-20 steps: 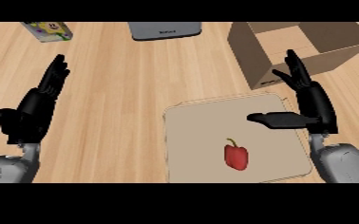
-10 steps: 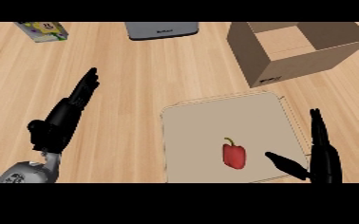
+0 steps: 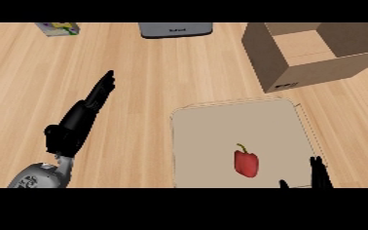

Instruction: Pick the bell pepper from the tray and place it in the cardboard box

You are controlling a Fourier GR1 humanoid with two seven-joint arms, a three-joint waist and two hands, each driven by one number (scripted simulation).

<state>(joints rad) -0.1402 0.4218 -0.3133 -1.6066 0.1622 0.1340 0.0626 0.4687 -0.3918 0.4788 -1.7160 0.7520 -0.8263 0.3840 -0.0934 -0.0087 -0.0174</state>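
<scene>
The red bell pepper (image 3: 246,162) lies on the beige tray (image 3: 215,131), toward the tray's near edge, about midway between left and right, its green stem pointing away from the robot, and nothing is touching it. The tray sits flat on the wooden counter (image 3: 144,78). Beyond the tray's far right corner stands the cardboard box (image 3: 305,53), open at the top with its flaps up, well apart from the pepper. The right hand (image 3: 317,175) barely shows at the lower edge, just beside the tray's near right corner: a few dark fingers stand up straight there and a thumb tip pokes up a little to their left, with nothing between them, so it looks open and it holds nothing. The left hand (image 3: 81,117) is out over the bare counter to the left of the tray, fingers stretched straight and pointing away toward the far side, empty, with its grey forearm (image 3: 39,175) entering from the lower left. At the far edge of the counter rest a dark grey appliance (image 3: 176,29) and, further left, a small colourful carton (image 3: 57,28).
</scene>
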